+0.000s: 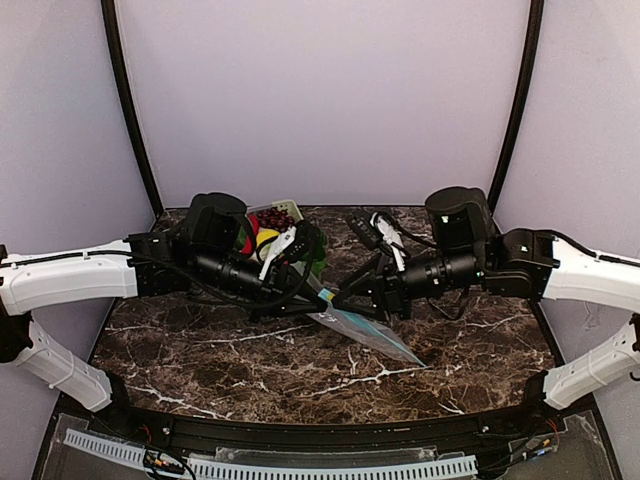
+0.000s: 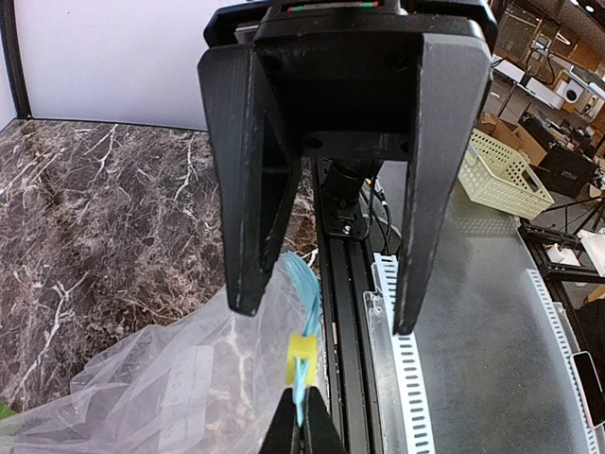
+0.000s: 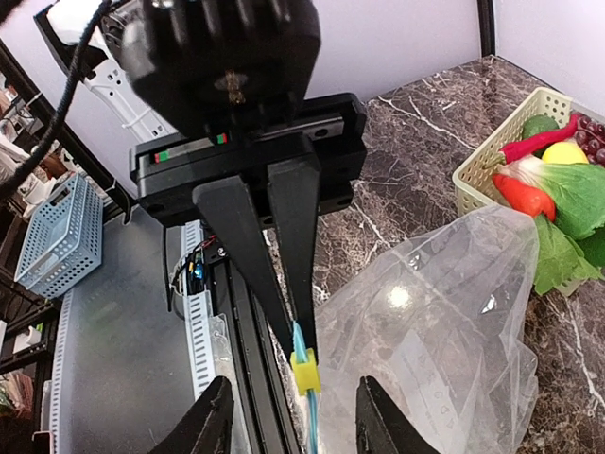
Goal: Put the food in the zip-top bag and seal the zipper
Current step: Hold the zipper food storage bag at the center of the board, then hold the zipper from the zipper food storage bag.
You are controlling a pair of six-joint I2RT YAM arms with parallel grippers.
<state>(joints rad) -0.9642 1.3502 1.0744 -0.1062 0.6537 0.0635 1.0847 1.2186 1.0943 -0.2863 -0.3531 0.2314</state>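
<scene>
The zip-top bag [image 1: 372, 333] hangs clear and crinkled between the two grippers over the table's middle; it also shows in the left wrist view [image 2: 170, 378] and the right wrist view [image 3: 444, 322]. My left gripper [image 2: 302, 426] is shut on the light blue zipper strip [image 2: 304, 293], right beside the yellow slider [image 2: 302, 357]. My right gripper [image 3: 298, 421] is open, its fingers wide on either side of the slider [image 3: 305, 375] without touching it. The food [image 3: 548, 180] (red chillies, lemon, grapes, leafy greens) lies in the pale green basket [image 3: 482, 180]. I see no food in the bag.
The basket [image 1: 290, 208] stands at the back left behind the left arm. The black rail of the table's front edge [image 2: 345, 284] runs just below the grippers. Bare marble lies at the back centre. Marble surface extends left and right.
</scene>
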